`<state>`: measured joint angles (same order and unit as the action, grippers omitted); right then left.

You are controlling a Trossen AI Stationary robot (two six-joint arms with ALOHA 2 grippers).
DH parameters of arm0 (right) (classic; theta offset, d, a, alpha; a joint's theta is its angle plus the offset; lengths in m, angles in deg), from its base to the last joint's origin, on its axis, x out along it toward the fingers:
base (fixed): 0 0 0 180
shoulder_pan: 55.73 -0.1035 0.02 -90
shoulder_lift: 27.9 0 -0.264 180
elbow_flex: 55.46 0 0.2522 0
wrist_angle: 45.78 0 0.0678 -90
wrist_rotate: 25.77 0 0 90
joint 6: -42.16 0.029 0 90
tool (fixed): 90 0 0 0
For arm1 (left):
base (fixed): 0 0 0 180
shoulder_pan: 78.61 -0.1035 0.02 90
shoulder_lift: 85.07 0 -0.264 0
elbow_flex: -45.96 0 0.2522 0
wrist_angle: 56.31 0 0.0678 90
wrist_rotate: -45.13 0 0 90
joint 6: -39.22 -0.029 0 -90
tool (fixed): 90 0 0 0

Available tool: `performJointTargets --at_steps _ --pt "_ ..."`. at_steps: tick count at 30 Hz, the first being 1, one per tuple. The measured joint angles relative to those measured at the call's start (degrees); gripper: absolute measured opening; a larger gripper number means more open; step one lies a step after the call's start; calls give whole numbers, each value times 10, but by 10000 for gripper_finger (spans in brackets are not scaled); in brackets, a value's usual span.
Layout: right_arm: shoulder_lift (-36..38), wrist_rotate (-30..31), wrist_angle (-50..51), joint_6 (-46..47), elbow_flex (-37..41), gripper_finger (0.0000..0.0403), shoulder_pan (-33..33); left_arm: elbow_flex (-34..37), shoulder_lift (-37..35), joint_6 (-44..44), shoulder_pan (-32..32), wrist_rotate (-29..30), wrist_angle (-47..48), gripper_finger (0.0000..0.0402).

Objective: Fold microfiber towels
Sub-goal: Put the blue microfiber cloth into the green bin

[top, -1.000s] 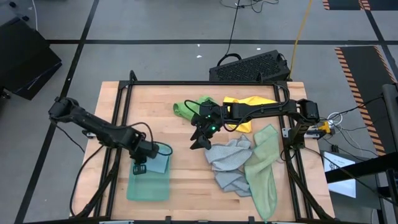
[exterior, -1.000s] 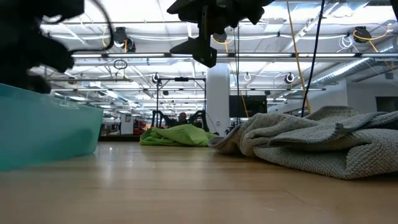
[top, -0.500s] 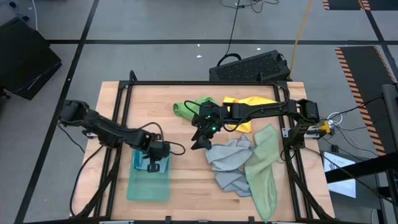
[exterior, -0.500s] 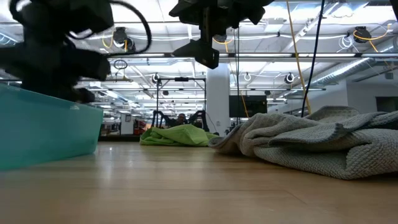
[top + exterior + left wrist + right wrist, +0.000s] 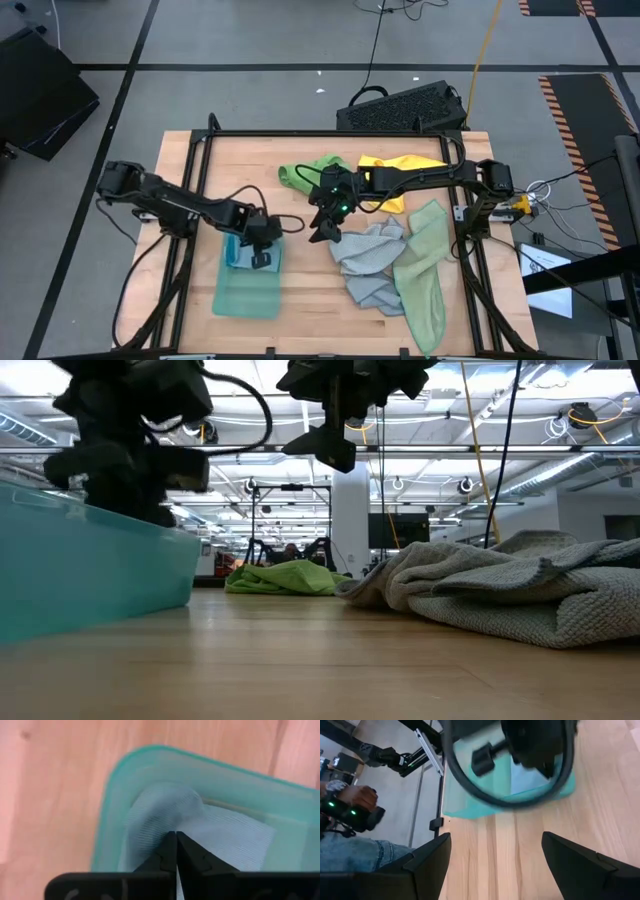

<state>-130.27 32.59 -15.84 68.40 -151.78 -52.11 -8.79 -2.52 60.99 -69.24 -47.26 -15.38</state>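
**Left gripper pinched shut over the teal tray, right gripper wide open mid-table**

The left gripper (image 5: pixel 260 250) sits low over the far end of the teal tray (image 5: pixel 248 293), which lies flat on the table (image 5: pixel 300 210) toward its front-left. A light blue towel (image 5: pixel 220 840) lies inside the teal tray, bunched up at one corner. In the left wrist view the two dark fingers (image 5: pixel 170 857) meet with no gap, right at the blue cloth; whether they pinch a fold of it cannot be told.

The right gripper (image 5: pixel 322 227) hangs above the table's middle, jaws spread wide and holding nothing. Its fingers (image 5: pixel 427 862) frame bare wood in the right wrist view.

Just beside it, toward the right, lies a crumpled grey towel (image 5: pixel 370 262), overlapped by a long sage towel (image 5: pixel 422 275). Farther back, a bright green towel (image 5: pixel 312 171) and a yellow towel (image 5: pixel 402 170) lie bunched under the right arm.

A person's hand (image 5: pixel 357 797) shows beyond the table's edge.
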Motion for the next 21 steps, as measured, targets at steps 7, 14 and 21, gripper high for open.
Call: performJointTargets --at_steps 7,14,21 --pt "0 0 2 -5 0 302 0 -14 -104 43 15 -9 63 8" --pt "0 0 -18 0 15 302 0 24 -116 27 26 -1 162 6" --pt "0 0 -12 6 28 302 0 97 -113 21 17 0 87 6"
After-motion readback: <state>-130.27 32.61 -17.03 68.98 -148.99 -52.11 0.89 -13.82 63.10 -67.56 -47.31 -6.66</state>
